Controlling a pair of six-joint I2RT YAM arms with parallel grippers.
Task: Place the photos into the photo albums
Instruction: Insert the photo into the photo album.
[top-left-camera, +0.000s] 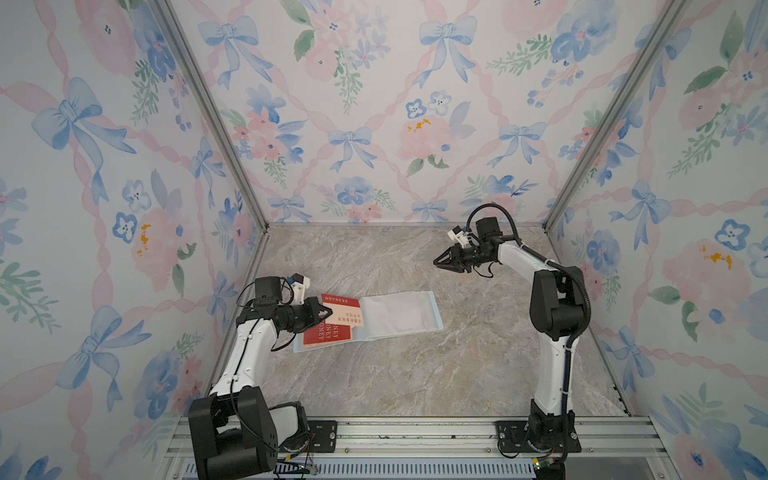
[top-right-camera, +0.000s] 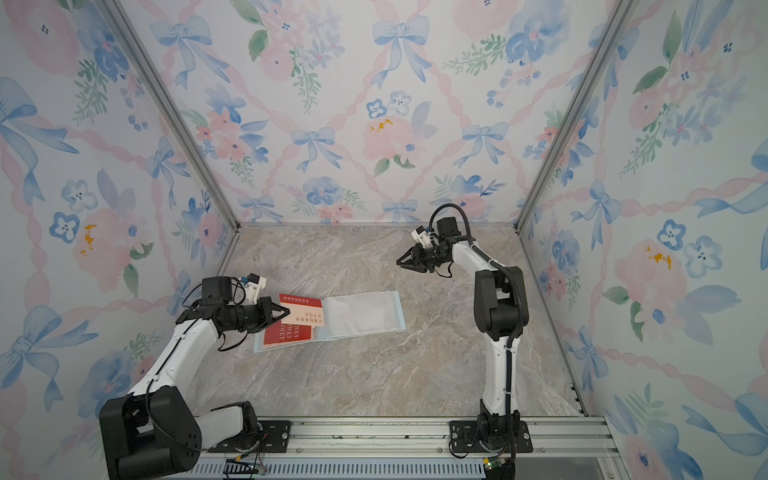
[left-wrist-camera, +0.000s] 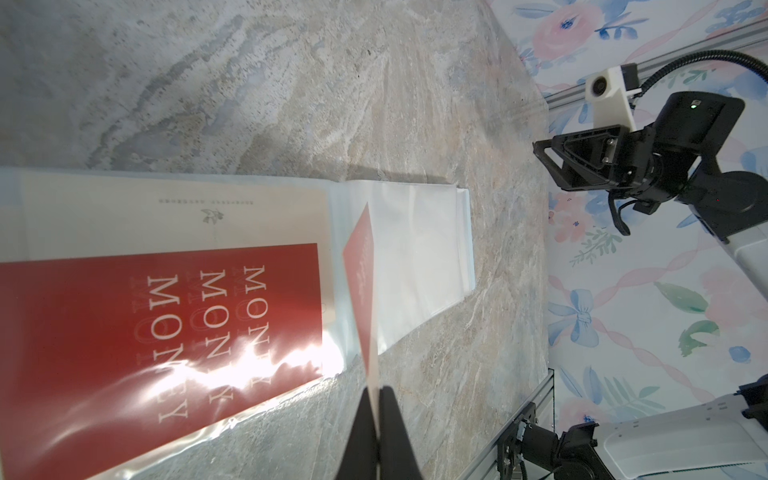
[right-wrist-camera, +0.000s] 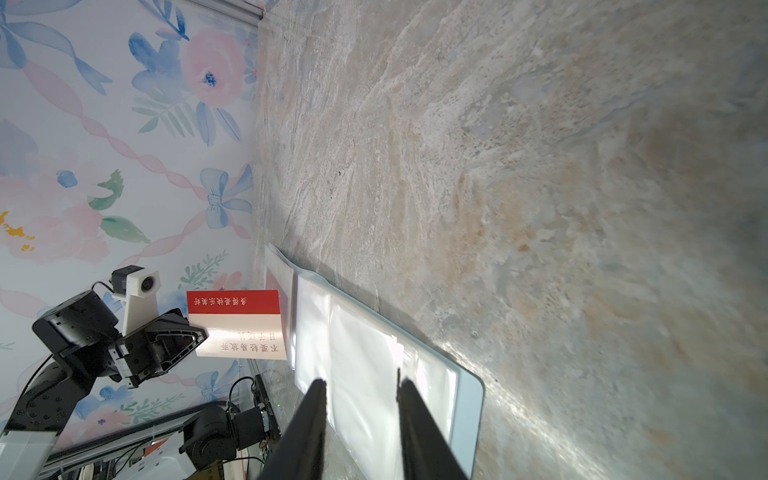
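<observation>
**Ana:** Fingers (left-wrist-camera: 397, 436) of the left gripper (top-left-camera: 328, 311), are they pressed together?

**Ben:** Clamped on a photo (top-left-camera: 345, 316). It is a cream card with a red band of Chinese characters along one edge. The left wrist view shows it edge-on, pinched at one end between the black pads.

**Ana:** Where is that photo?

**Ben:** Over the left page of the photo album (top-left-camera: 434, 308), close to the fold. Whether its far edge touches the plastic, I cannot tell.

**Ana:** And the album itself?

**Ben:** It lies open and flat on the marble-patterned table (top-left-camera: 374, 374), with its pale blue border showing around the pages. On the left page a red photo (left-wrist-camera: 166, 324) printed "MONEY MONEY MONEY" lies under glossy clear plastic. A cream sheet (left-wrist-camera: 174, 208) with a small grey mark lies just beside it.

**Ana:** Further right?

**Ben:** The right page is a flat stack of white and clear sleeves (top-left-camera: 399, 311).

**Ana:** And the right arm?

**Ben:** The right gripper (top-left-camera: 436, 262) hangs in the air, well apart from the album, toward the back right, and points toward the left arm. Its fingers (right-wrist-camera: 415, 424) stand partly apart and hold nothing. Past them the right wrist view looks onto the sleeves.
</observation>
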